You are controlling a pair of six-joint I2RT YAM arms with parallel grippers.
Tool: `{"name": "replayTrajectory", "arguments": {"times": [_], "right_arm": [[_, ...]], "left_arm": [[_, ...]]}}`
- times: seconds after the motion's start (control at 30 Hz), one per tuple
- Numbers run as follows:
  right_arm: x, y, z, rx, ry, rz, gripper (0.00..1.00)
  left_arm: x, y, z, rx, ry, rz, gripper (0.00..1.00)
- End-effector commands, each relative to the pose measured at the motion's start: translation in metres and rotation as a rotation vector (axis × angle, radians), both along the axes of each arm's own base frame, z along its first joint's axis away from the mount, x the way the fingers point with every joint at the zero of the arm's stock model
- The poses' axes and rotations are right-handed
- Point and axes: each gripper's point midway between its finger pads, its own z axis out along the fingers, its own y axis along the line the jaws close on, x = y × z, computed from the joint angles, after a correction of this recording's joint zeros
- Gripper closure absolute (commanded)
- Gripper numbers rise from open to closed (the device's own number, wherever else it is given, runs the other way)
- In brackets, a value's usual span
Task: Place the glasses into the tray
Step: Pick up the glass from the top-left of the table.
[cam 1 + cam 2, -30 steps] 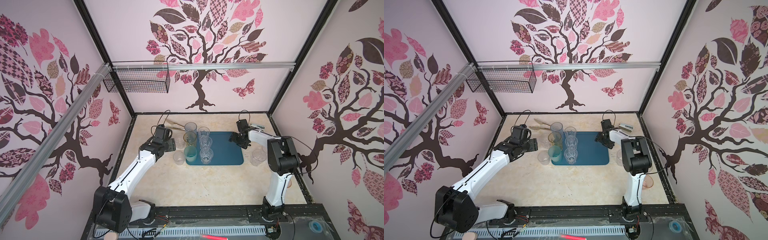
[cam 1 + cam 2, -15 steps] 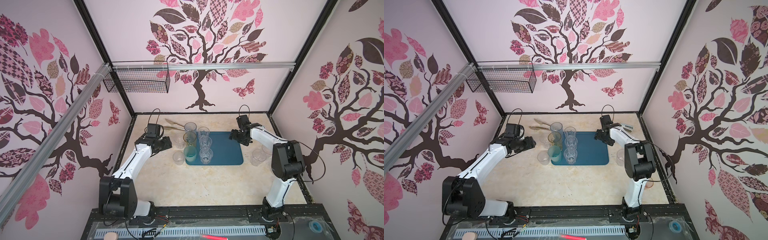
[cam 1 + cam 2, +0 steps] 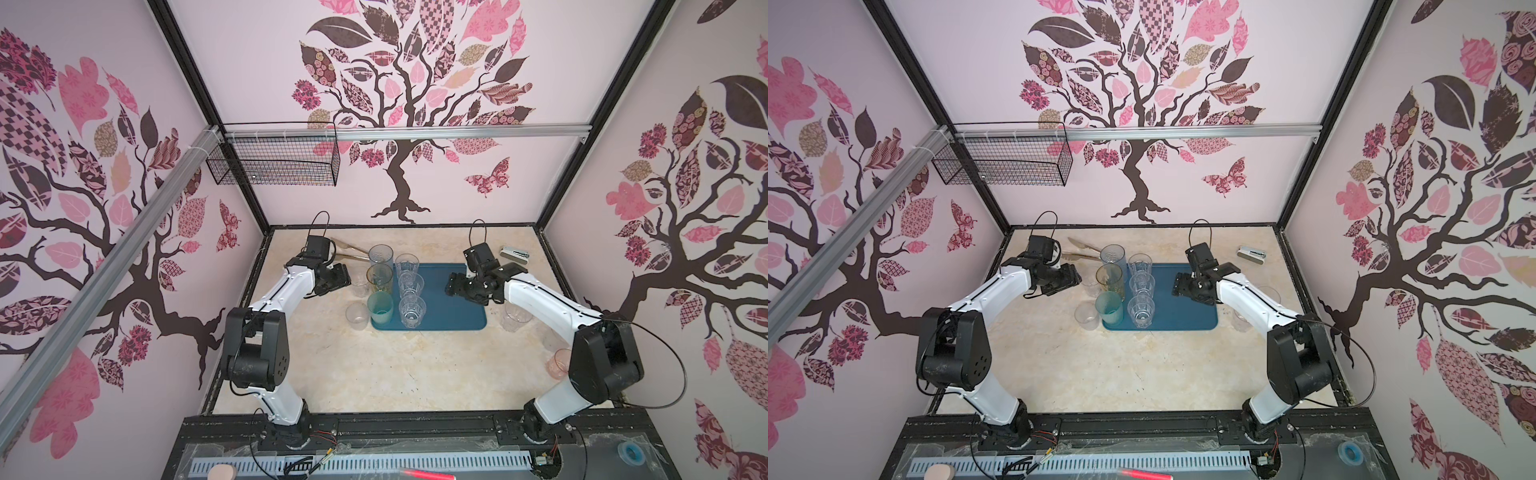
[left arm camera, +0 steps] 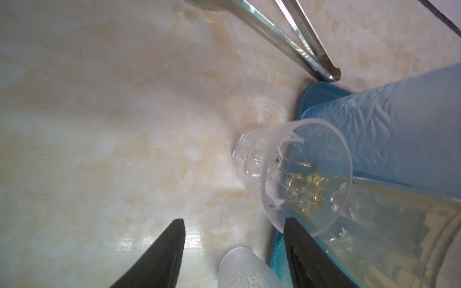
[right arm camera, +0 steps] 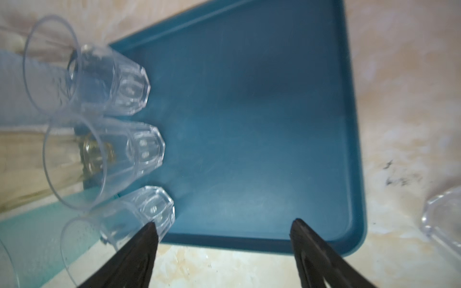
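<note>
Quick look at the setup: the tray (image 3: 444,305) sits on the table toward the back. Six glasses are already standing on its left half. There's a tall blue-grey glass (image 3: 380,257), an amber glass (image 3: 379,277) and a teal-green glass (image 3: 381,308) down the left edge. Three clear faceted glasses (image 3: 410,286) line up right beside them. The right half of the tray is bare. Just off the tray's left edge there's a short clear glass (image 3: 359,286) next to the amber one. A frosted-looking cup (image 3: 356,316) stands nearer the front, by the teal one. Off to the right, a clear tumbler (image 3: 515,319) peeks out from behind the right arm, and a pinkish glass (image 3: 557,363) stands near that arm's elbow. The left gripper (image 3: 340,277) is just beside the short clear glass. In the left wrist view its jaws stand at a medium gap with nothing between the tips. One finger (image 4: 296,239) overlaps the glass rim, and I honestly can't tell if it's touching. The right gripper (image 3: 454,286) hangs over the tray's right part with its jaws spread wide and nothing in them. The tongs (image 3: 351,253) and the stapler (image 3: 514,252) lie at the back.
</note>
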Motion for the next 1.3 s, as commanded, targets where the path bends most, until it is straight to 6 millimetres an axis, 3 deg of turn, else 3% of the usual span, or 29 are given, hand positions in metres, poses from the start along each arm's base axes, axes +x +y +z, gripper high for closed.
{"name": "replayTrajectory", "arguments": {"times": [0.0, 0.33, 0.53, 0.93, 1.27], "right_arm": [[-0.009, 0.009, 0.016, 0.039, -0.027, -0.001, 0.14], [-0.018, 0.018, 0.014, 0.040, -0.026, 0.021, 0.14], [-0.018, 0.019, 0.014, 0.036, -0.034, 0.026, 0.14], [-0.020, 0.022, 0.009, 0.029, -0.027, 0.034, 0.14], [-0.021, 0.024, 0.003, 0.030, -0.013, 0.043, 0.13]], "left_arm": [[0.017, -0.003, 0.008, 0.028, -0.036, -0.009, 0.34], [0.036, -0.014, -0.003, 0.144, -0.006, -0.052, 0.38], [0.041, -0.014, -0.015, 0.177, 0.012, -0.057, 0.46], [0.039, -0.015, -0.035, 0.168, 0.033, -0.047, 0.76], [0.037, -0.008, -0.029, 0.177, 0.021, -0.009, 0.93]]}}
